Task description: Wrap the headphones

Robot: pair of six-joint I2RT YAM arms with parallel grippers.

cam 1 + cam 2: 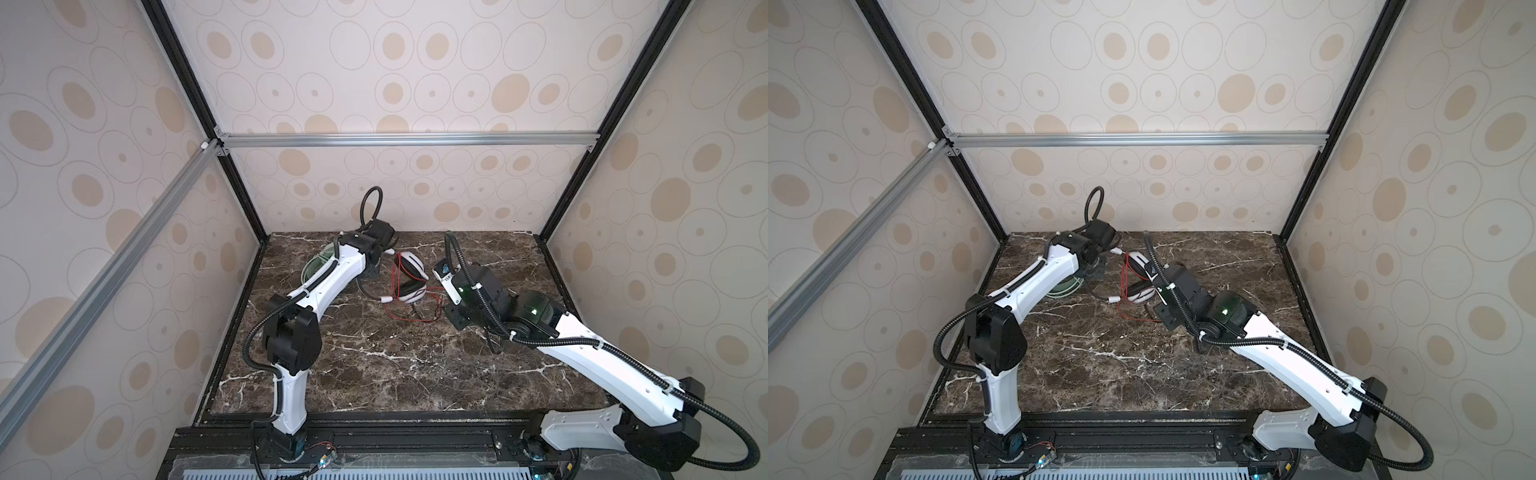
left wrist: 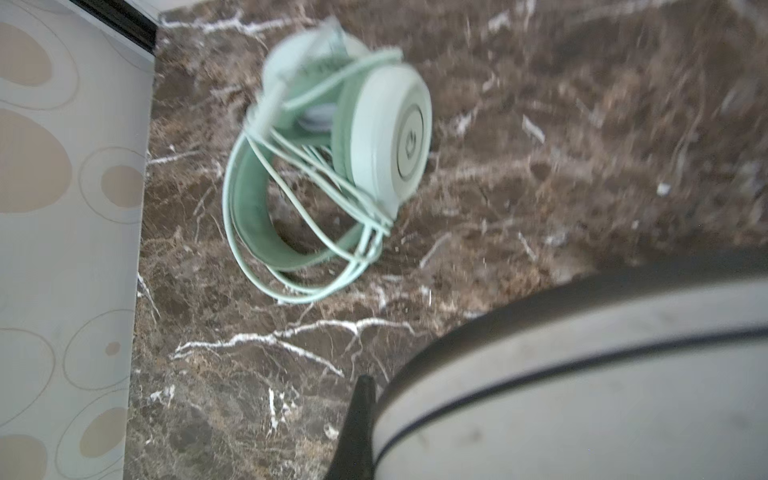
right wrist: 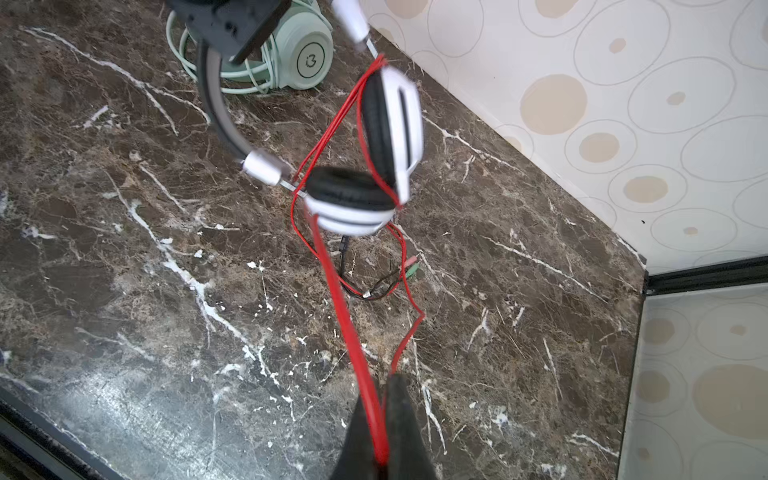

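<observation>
The mint green headphones [image 2: 386, 133] lie on the dark marble table [image 1: 374, 365] near its far left corner. Their cups are pale mint, the pads and headband a darker green. Their pale green cable [image 2: 303, 297] runs in several loops around the headband and one cup. The outer face of that cup carries a thin ring with a small curved mark inside it. The mark cannot be read as a word.

The white-and-black headphones [image 3: 395, 124] are near the middle of the far edge, just beside the mint pair. They have white cup shells with black pads, white sliders and a grey headband [image 3: 216, 104]. No writing on them can be made out. Whether their cups touch the table cannot be told.

The left gripper [image 3: 232, 25] is clamped on that headband at its top, fingers almost together.

A thin red cable [image 3: 333, 282] crosses the two cups and trails down to the right gripper [image 3: 380, 432], whose fingers are pinched tight on it. More of the red cable lies slack on the table below the cups, ending in thin black leads with a pink and a green plug [image 3: 411, 266].
</observation>
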